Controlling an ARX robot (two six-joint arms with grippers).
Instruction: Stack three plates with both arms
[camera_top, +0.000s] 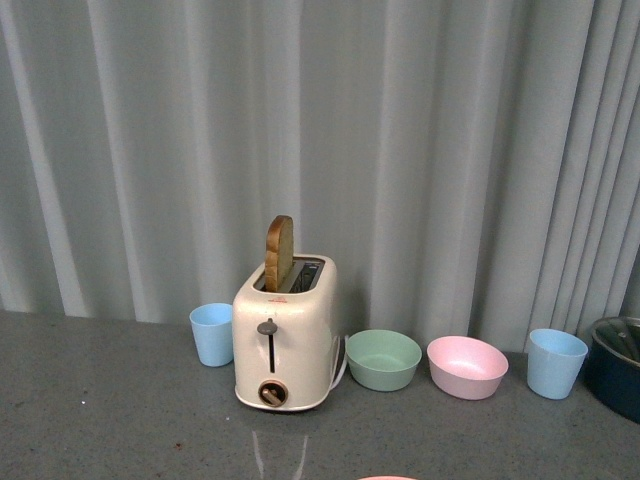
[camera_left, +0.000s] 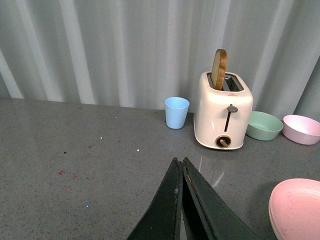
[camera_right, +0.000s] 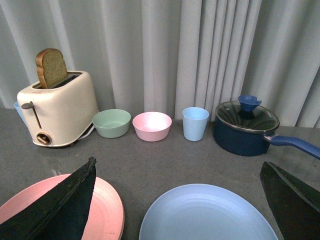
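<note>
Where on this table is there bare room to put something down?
The widest bare table lies left of the left blue cup. The back row, toaster to pot, is crowded; the pink plate and blue plate fill the near right.

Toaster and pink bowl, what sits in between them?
A green bowl sits between the toaster and the pink bowl. The front view shows all three in a row.

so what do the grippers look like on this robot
Both the left gripper and right gripper have plain matte black fingers, long flat wedges tapering to a point. No cables, markings or arm links show; the front view shows neither arm.
</note>
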